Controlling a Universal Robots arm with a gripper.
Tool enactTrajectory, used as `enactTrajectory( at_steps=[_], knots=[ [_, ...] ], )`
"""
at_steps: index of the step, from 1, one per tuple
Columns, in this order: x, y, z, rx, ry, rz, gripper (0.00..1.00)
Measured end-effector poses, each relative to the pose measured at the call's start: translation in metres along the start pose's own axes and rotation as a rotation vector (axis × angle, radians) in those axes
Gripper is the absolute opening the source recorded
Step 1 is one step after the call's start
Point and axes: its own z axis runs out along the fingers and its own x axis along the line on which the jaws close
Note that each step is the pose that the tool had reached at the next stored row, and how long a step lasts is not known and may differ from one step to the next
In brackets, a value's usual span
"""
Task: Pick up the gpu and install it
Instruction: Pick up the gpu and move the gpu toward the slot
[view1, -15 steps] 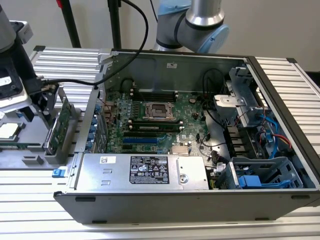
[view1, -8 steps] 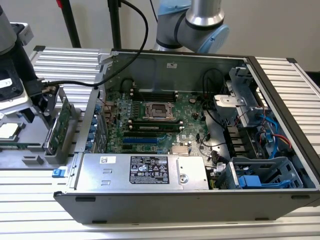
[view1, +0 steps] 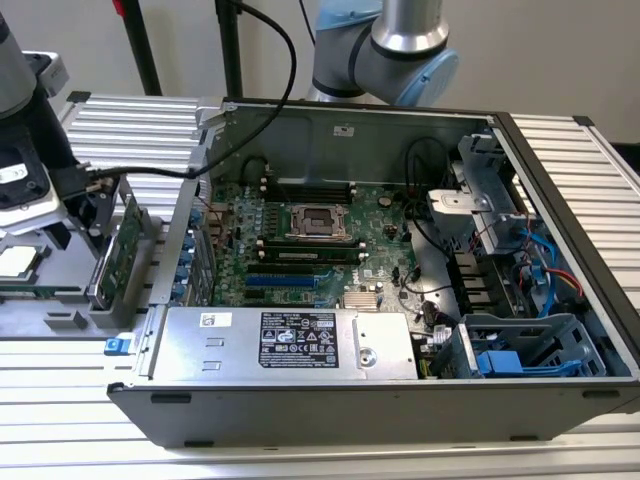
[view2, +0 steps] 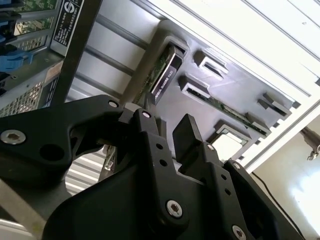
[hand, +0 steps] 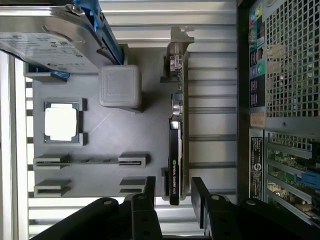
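Green gpu (hand: 177, 125) stands on edge in the grey holder (hand: 115, 135), top edge exposed for grasping. Gripper (hand: 173, 184) open, lined up over it, nothing clamped yet.

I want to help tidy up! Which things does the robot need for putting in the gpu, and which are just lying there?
Needed: gpu, standing on edge in the grey tray; open hand, close by it; computer case.
Just lying about: hard drive, processor chip, grey block.
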Motion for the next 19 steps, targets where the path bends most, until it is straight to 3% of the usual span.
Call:
enactTrajectory(
  at_steps=[19],
  knots=[
    [-0.0096, 0.0006, 0.0058, -0.0001, -0.0003, 0.004, 1.0]
  ],
)
